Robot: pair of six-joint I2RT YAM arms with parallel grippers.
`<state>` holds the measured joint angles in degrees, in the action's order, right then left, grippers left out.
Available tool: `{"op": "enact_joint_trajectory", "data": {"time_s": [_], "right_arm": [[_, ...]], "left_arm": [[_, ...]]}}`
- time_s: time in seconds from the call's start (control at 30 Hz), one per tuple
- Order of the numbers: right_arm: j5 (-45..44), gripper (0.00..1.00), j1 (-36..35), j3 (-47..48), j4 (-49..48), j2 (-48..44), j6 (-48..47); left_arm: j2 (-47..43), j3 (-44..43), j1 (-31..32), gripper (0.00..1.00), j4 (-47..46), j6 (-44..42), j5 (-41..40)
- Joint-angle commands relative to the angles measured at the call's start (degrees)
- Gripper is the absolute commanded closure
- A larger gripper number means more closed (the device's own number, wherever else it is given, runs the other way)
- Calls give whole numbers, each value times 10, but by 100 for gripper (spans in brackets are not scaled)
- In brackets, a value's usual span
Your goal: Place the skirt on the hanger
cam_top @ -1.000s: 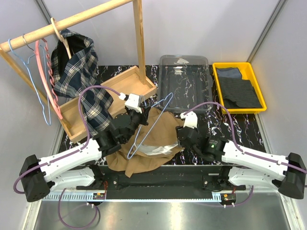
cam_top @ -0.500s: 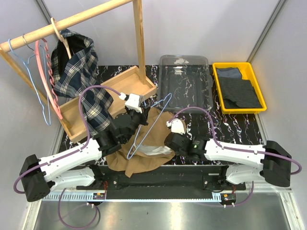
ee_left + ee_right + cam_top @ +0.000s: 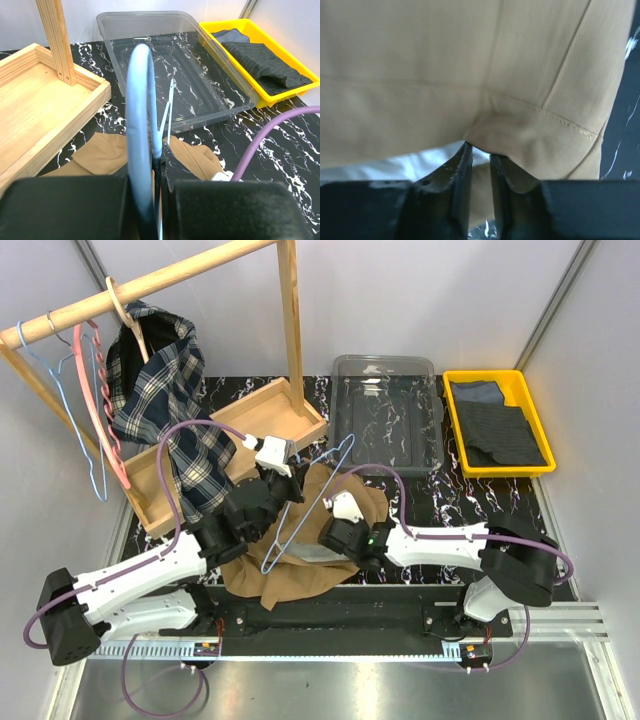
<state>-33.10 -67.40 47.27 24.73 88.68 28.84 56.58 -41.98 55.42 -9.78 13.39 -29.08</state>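
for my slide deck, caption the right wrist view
Right gripper slightly open at the edge of the tan skirt, white lining showing beneath.

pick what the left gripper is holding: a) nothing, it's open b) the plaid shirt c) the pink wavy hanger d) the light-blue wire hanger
D: in the left wrist view the left gripper is shut on the light-blue wire hanger, whose wire runs out ahead of the fingers above the skirt.
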Motion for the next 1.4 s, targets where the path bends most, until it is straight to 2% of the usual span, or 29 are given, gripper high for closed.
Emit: {"op": "enact_joint_trajectory", "data": {"time_s": [0.0, 0.03, 0.17, 0.33, 0.63, 0.77, 0.83, 1.1, 1.37], "right_arm": [[-43, 68, 7, 48, -56, -17, -56], [-43, 64, 23, 53, -57, -15, -62], [-30, 60, 65, 52, -71, -6, -93], [-38, 57, 113, 49, -69, -10, -106], [-30, 53, 124, 64, -66, 6, -138], [-24, 55, 123, 81, -57, 39, -139], [-28, 62, 123, 93, -41, 55, -137], [-57, 76, 123, 148, 72, 104, -85], [-49, 72, 123, 145, 112, 77, -77]], "left_arm": [[-27, -3, 2, 100, -22, 3, -21], [-29, -2, 2, 100, -22, 3, -21], [-31, 0, 2, 100, -17, 5, -15], [-28, 4, 2, 100, -16, 9, -10], [-7, -7, 2, 100, -19, 6, 5], [-4, -12, 2, 100, -16, 3, 8], [-6, -14, 2, 100, -13, 2, 10], [-4, -18, 2, 100, -9, -6, 9], [-6, -14, 2, 100, -9, -9, 8]]}}
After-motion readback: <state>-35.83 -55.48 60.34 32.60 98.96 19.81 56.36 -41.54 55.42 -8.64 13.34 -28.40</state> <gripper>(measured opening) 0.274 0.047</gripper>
